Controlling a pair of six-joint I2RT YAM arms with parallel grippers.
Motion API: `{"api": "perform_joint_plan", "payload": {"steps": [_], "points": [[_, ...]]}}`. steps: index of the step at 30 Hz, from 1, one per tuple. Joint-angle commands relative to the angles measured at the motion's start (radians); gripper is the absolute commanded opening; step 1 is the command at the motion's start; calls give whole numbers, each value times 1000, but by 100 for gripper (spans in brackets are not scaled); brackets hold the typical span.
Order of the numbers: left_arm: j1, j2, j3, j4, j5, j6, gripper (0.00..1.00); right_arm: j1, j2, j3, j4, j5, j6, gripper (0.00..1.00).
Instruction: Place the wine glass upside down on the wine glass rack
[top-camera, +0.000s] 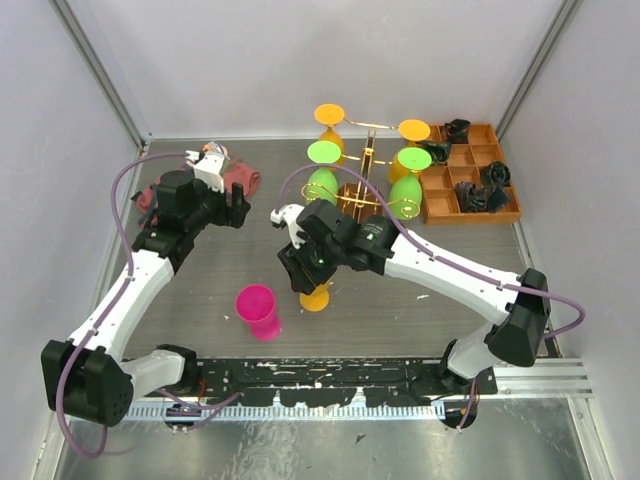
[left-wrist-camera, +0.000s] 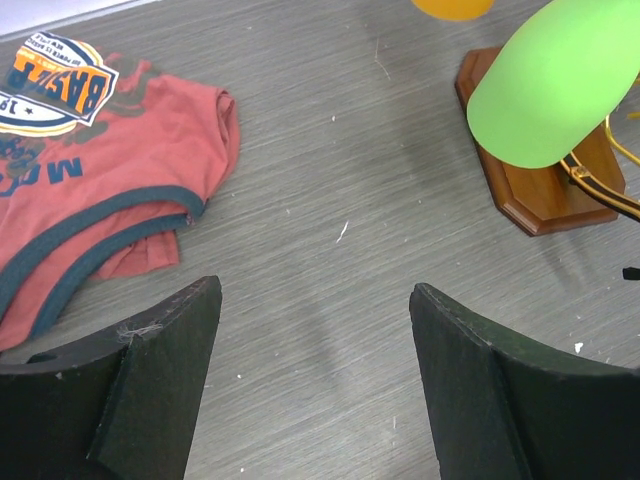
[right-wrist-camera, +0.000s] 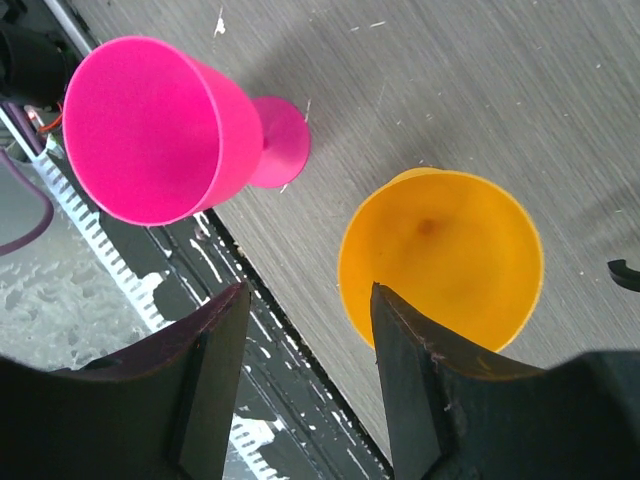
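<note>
**Right gripper straddles the rim of the orange glass; left gripper idle and open**

The orange plastic wine glass (right-wrist-camera: 440, 250) stands upright on the grey wood-grain table (left-wrist-camera: 330, 150), mouth up, at lower centre of the top view. It is well apart from the wine glass rack of thin gold wire on a dark brown wooden base (top-camera: 350, 197) at upper centre, where other green and orange glasses (top-camera: 404, 196) hang bowl-down. The right gripper (right-wrist-camera: 310, 300) hangs over the glass with its jaws apart and the near rim between them; contact cannot be told. A pink plastic wine glass (right-wrist-camera: 150, 130) stands upright nearby, to the left. The left gripper (left-wrist-camera: 315, 330) is spread wide over bare table, between a red printed cloth (left-wrist-camera: 110, 170) and the rack. An orange-brown compartment tray (top-camera: 470, 217) sits at upper right.
</note>
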Motion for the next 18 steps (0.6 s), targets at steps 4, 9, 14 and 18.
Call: {"api": "perform_joint_plan", "payload": {"steps": [4, 9, 14, 18], "points": [[3, -16, -27, 9, -9, 8, 83, 31, 29, 51, -39, 41, 7, 57], [3, -5, -20, 2, -6, -6, 83, 34, 70, 60, -58, 99, 0, 55], [3, 1, -7, 2, -18, -29, 83, 38, 101, 61, -52, 144, -20, 47], [2, 8, 33, -34, -64, -50, 83, 38, 116, 84, -64, 157, -37, 29]]}}
